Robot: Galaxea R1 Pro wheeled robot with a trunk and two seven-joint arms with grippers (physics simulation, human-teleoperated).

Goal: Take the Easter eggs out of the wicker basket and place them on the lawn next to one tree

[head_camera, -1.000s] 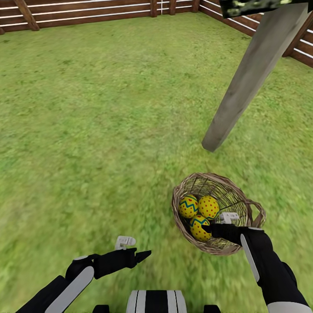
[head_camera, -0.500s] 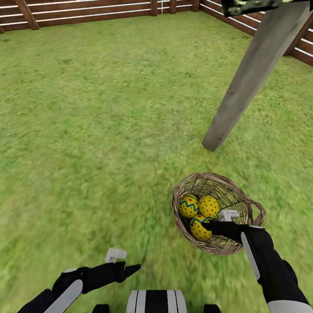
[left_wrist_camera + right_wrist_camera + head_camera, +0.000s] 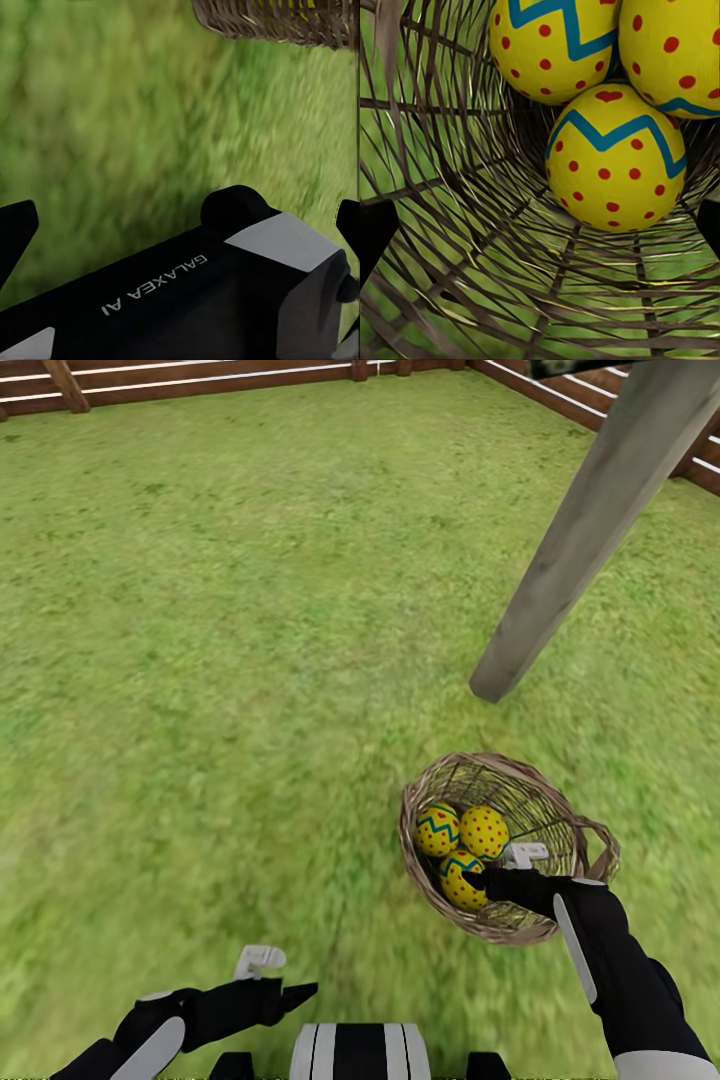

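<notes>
Reaching into the wicker basket (image 3: 545, 805) with your right gripper (image 3: 478, 880), you have the arm angled down over the near rim, fingertips at the nearest egg (image 3: 458, 880).

Largest first: the lawn (image 3: 220, 660) runs wide, flat and mottled green out to the slatted fence (image 3: 200, 378) along the far edge and right corner. Only the basket lies on the grass between you and that fence.

The tree (image 3: 590, 530) shows as a bare grey trunk, its base on the grass just beyond the basket. A short carry, by my judgement, which is likely why the basket sits here.

All three Easter eggs are in the basket, touching, piled toward its near-left side: a zigzag one (image 3: 437, 830), a dotted one (image 3: 484, 832), and the nearest one lowest.

The right wrist view puts that nearest egg (image 3: 615, 165) between the two dark fingertips, which stand wide apart at the edges. Claw spread, nothing gripped yet.

Your left gripper (image 3: 295, 992) hangs low over bare grass near the trunk of the robot, idle. Its fingertips sit apart at the left wrist view's edges, holding nothing.
</notes>
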